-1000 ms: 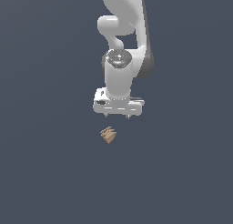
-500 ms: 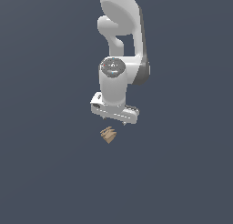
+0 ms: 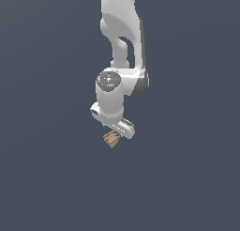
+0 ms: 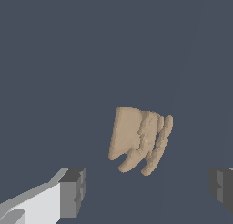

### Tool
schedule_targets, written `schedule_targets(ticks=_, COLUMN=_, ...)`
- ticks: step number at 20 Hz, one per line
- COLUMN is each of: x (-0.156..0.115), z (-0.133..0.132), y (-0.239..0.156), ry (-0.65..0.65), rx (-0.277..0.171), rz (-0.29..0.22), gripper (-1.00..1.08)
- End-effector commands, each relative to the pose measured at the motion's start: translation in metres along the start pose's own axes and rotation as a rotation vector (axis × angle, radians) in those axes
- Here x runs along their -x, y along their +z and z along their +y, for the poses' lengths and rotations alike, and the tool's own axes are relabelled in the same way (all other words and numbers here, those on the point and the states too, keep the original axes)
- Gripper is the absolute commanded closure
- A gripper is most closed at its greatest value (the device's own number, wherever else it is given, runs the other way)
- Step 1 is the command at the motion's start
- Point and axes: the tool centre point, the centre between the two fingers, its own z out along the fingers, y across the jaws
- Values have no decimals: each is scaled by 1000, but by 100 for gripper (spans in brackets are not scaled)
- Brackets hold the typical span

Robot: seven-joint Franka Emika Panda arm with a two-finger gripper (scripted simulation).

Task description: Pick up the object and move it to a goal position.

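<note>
White robot gripper (image 3: 116, 130) low over dark grey tabletop (image 3: 47, 178), jaws apart, nothing between pads. Small tan-brown faceted lump (image 3: 111, 139) rests on tabletop just under gripper, between fingertips in wrist view, untouched. Grasp, lift, transfer to goal all pending; goal marker not visible.

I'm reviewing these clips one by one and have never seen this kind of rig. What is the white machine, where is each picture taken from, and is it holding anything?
These are simulator renders. The white machine is a robot arm, seen from an outside camera, ending in a gripper. The other picture comes from a camera on its wrist, looking past the two grey fingertips. The small tan ridged lump is the object to be picked up, lying on a plain dark surface. The fingers stand wide apart, clear of the lump, so nothing is held.
</note>
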Motion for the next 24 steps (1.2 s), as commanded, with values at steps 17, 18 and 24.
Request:
schedule_targets(ticks=17, x=-12, z=6, y=22, ry=155, rx=-1, rz=5, gripper=-92)
schedule_targets(ticks=18, x=-11, z=6, y=25, ry=155, rx=-1, rz=5, gripper=-92)
schedule_targets(ticks=24, x=-11, z=7, y=56, ry=158, rx=-2, rz=5, gripper=-92)
